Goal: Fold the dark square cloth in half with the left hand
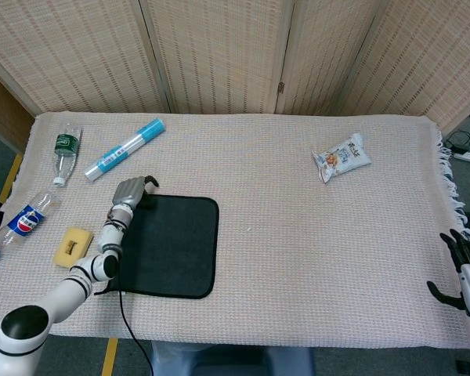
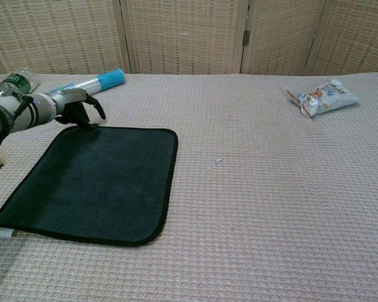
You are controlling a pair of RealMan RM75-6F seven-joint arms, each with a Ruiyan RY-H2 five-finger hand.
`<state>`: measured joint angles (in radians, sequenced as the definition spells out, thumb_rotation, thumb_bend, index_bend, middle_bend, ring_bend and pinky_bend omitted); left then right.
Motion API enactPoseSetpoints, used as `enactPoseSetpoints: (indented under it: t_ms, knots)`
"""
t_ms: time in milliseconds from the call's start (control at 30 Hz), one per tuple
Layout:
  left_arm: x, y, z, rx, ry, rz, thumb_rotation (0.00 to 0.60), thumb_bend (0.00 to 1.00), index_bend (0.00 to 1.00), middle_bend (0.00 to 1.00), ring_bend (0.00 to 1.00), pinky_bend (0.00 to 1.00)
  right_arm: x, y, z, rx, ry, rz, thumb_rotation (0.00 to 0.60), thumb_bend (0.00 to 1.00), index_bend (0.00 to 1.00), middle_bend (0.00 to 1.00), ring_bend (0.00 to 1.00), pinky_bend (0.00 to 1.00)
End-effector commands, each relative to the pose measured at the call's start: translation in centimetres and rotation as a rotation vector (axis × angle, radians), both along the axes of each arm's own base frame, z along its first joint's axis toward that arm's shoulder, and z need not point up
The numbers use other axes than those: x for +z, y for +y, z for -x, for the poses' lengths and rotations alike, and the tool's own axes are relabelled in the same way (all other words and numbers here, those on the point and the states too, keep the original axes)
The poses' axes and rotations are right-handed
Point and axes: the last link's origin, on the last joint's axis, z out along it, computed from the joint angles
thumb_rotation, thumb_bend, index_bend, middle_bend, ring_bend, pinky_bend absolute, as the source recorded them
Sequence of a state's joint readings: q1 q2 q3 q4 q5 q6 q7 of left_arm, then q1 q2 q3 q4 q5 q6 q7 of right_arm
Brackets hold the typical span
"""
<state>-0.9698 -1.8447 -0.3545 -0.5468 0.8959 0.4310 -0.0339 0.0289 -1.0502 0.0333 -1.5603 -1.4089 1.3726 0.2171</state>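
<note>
The dark square cloth (image 1: pixel 171 245) (image 2: pixel 94 180) lies flat on the table, black-edged, left of centre. My left hand (image 1: pixel 130 190) (image 2: pixel 80 108) hovers at the cloth's far left corner, its dark fingers curled downward with the tips touching or just above the edge; no fold of cloth is lifted. My right hand (image 1: pixel 468 270) shows only at the far right edge of the head view, fingers spread, holding nothing.
A blue-capped tube (image 1: pixel 125 149) (image 2: pixel 91 84) lies just behind the left hand. Two bottles (image 1: pixel 65 150) (image 1: pixel 22 222) and a yellow sponge (image 1: pixel 72 246) lie at the table's left. A snack bag (image 1: pixel 342 157) (image 2: pixel 322 96) sits far right.
</note>
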Motion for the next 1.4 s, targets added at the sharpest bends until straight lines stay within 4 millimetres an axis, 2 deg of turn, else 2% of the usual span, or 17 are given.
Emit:
enactPoseSetpoints:
  t_ms: [33,500,700,1267,1400]
  knots:
    - [-1.2,0.2,-0.9,-0.006,-0.018,0.027,0.600,0.51,0.38,1.00,1.00,1.00,0.1,0.0,0.2,-0.007,-0.002,0.001,0.600,0.35,0.00,0.00,0.00,0.00]
    - [-1.8,-0.2,-1.1,-0.047,-0.035,0.010,0.600,0.51,0.46,1.00,1.00,1.00,0.3,0.3,0.0,0.000,-0.003,-0.001,0.600,0.35,0.00,0.00,0.00,0.00]
    - [-1.9,-0.3,-0.8,-0.065,-0.003,-0.001,0.600,0.51,0.50,1.00,1.00,1.00,0.4,0.4,-0.1,0.002,0.001,0.009,0.600,0.35,0.00,0.00,0.00,0.00]
    - [-2.6,-0.8,0.1,-0.105,0.081,-0.019,0.600,0.51,0.53,1.00,1.00,1.00,0.3,0.5,-0.1,0.000,0.001,-0.001,0.600,0.35,0.00,0.00,0.00,0.00]
    - [-2.5,-0.9,0.0,-0.121,0.077,-0.039,0.600,0.51,0.57,1.00,1.00,1.00,0.3,0.4,-0.1,-0.002,0.000,-0.002,0.600,0.35,0.00,0.00,0.00,0.00]
